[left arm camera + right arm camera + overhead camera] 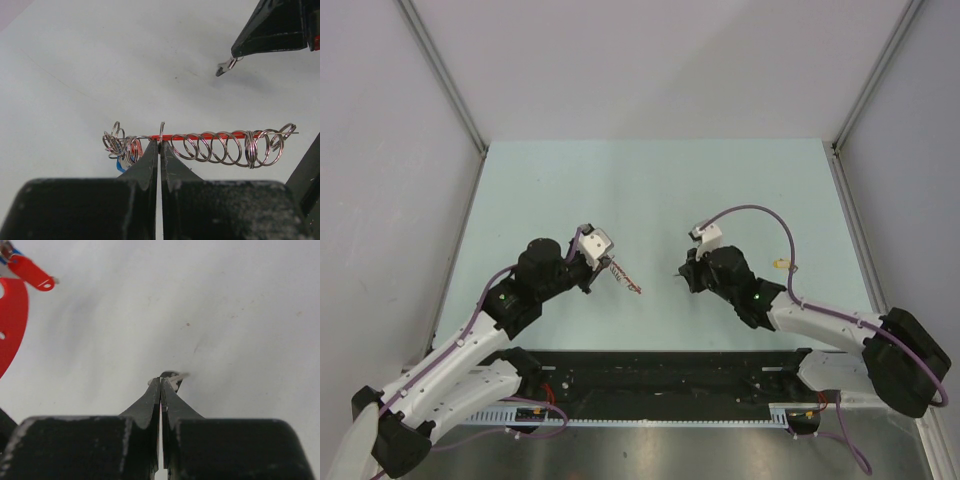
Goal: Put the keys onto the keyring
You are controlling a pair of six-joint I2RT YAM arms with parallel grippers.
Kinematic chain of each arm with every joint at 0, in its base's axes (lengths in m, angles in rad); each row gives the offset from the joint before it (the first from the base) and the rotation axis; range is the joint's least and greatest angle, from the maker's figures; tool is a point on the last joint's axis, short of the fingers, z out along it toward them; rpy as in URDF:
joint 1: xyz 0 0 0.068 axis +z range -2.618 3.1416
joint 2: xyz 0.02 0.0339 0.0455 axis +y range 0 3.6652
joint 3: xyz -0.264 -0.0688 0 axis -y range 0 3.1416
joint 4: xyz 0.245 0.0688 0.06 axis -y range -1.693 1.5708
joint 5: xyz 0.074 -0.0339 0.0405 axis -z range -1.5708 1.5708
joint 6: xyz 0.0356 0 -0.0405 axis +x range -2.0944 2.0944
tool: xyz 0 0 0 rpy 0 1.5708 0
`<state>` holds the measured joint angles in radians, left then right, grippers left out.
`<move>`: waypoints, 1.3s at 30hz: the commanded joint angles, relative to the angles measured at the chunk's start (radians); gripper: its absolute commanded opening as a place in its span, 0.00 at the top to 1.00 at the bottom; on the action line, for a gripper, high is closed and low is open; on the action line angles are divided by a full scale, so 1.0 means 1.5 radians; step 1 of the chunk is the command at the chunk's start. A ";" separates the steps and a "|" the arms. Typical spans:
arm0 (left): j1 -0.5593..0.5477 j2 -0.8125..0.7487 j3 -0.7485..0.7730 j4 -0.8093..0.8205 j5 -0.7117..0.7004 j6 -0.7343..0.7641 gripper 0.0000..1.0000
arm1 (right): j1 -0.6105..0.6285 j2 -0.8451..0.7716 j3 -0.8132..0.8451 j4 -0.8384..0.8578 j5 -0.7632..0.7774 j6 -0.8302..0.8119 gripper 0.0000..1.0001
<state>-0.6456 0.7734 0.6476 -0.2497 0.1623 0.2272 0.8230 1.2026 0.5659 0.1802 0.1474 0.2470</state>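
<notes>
Far to the left of the keyring (210, 145), a slanted metal post (445, 85) marks the left edge of the pale green table (650, 180), with grey wall beyond it. A broad stretch of table top runs from the keyring back to the far edge. In front of it, a black rail (660, 365) lines the near edge between the two arm bases.

The left gripper (608, 268) sits just left of the keyring, its fingers pressed together on one thin wire loop. The keyring is a straight red strip with wire loops coiled along it, and it is held off the table. At its left end the loops bunch up and a blue key (120, 165) shows beneath them. I cannot tell whether it is threaded on.

To the right of the keyring there is a gap of table, then the right gripper (682, 275), facing the keyring but apart from it. Its fingers are clamped on a small metal key (224, 67), which sticks out past the tips.

Further right of the keyring, a yellow key (778, 264) lies on the table beside the right arm's purple cable (760, 212). Beyond it is the right edge with a second post (875, 80).
</notes>
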 commanded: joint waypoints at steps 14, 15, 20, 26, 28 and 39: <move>-0.003 -0.005 0.019 0.038 -0.007 -0.004 1.00 | -0.031 0.103 -0.083 0.399 -0.174 -0.013 1.00; -0.003 -0.004 0.019 0.037 -0.007 -0.002 1.00 | -0.031 0.129 -0.083 0.413 -0.173 -0.014 1.00; -0.003 -0.006 0.019 0.037 -0.014 -0.002 1.00 | -0.036 0.179 -0.088 0.418 -0.172 -0.006 1.00; -0.003 -0.004 0.019 0.039 -0.015 -0.002 1.00 | -0.043 0.158 -0.102 0.393 -0.157 0.006 0.95; -0.003 -0.004 0.018 0.039 -0.013 -0.002 1.00 | -0.046 0.143 -0.101 0.365 -0.157 0.012 0.91; -0.003 0.000 0.018 0.040 -0.010 -0.002 0.99 | -0.061 0.029 -0.088 0.080 -0.131 0.041 0.75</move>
<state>-0.6456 0.7742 0.6476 -0.2493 0.1486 0.2272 0.7372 1.3140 0.4141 0.4938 -0.0830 0.2924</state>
